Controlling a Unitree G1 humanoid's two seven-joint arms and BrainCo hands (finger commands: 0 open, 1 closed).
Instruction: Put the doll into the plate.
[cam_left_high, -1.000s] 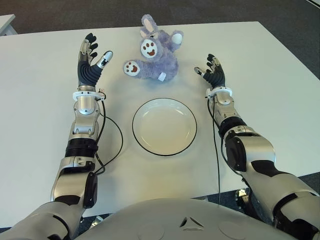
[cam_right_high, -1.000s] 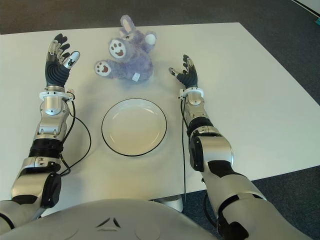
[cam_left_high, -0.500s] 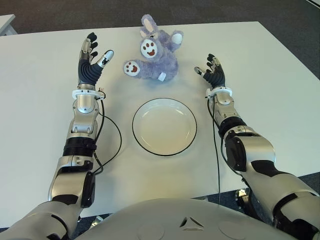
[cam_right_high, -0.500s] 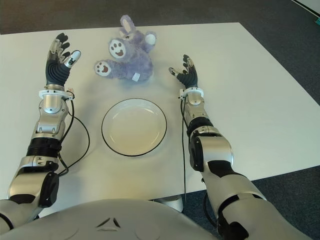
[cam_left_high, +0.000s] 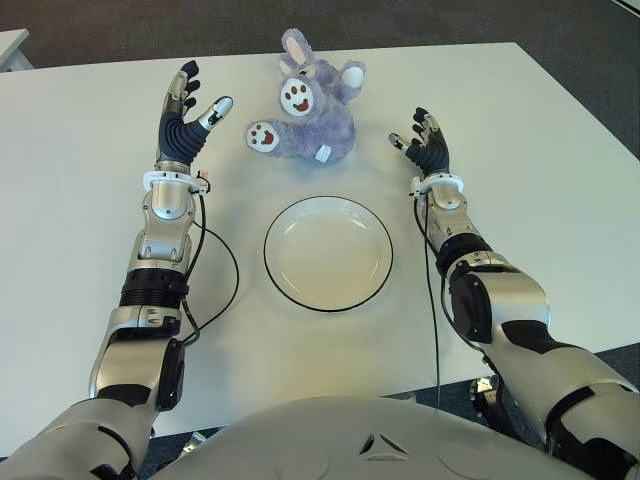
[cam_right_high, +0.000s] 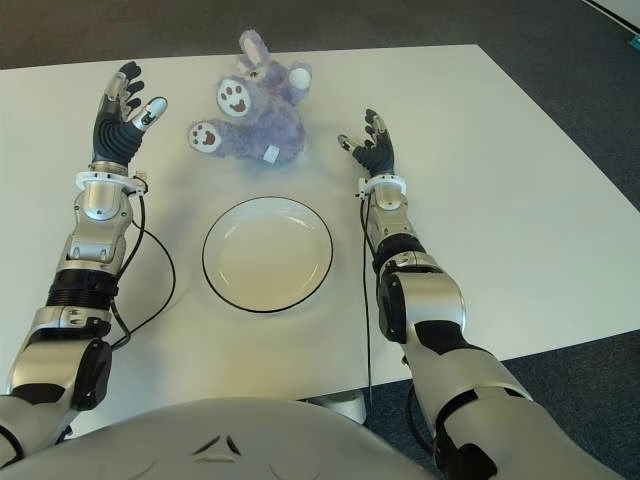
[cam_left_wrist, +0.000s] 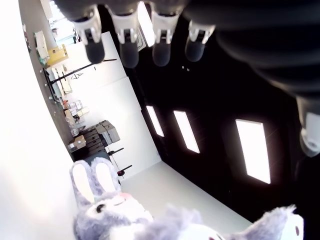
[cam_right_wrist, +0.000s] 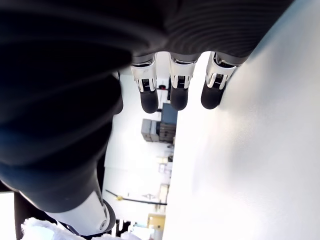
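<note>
A lab or office room is showing here: a plain white table (cam_left_high: 560, 180) is standing on dark grey carpet (cam_left_high: 150, 30), with cluttered shelves (cam_left_wrist: 55, 50) lining a far wall.

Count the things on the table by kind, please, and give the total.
Plush doll: 1
Plate: 1
Robot hands over the table: 2, the left hand and the right hand, both open and empty
Total: 4
</note>
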